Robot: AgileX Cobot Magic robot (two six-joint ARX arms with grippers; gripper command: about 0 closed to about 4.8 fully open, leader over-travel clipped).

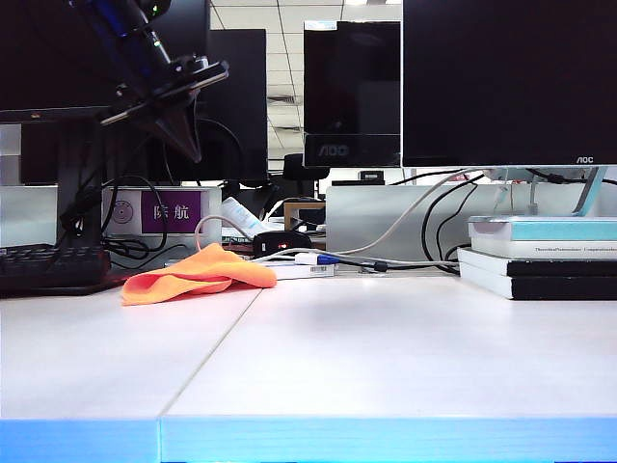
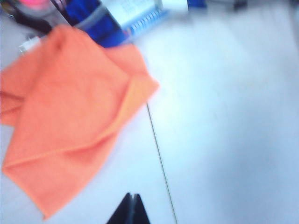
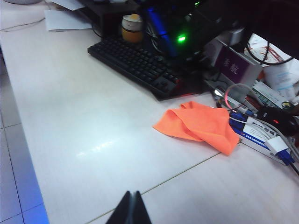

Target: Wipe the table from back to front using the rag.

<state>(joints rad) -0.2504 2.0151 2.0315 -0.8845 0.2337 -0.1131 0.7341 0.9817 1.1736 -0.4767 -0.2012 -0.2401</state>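
The orange rag (image 1: 198,273) lies crumpled near the back of the white table (image 1: 386,347), just left of its dark seam. My left gripper (image 1: 189,145) hangs high above the rag, pointing down, jaws pressed together and empty. Its wrist view shows the shut tips (image 2: 132,197) over bare table, with the rag (image 2: 70,121) spread beyond them beside the seam. My right gripper (image 3: 132,193) is also shut with nothing in it, hovering over the table (image 3: 84,116) some way from the rag (image 3: 198,123). That gripper does not show in the exterior view.
A black keyboard (image 1: 48,265) sits left of the rag. Behind it are cables, a white box (image 1: 308,270) and a purple-labelled box (image 1: 164,212). Stacked books (image 1: 540,256) stand at back right under monitors (image 1: 501,77). A light-blue band (image 1: 386,439) marks the front edge.
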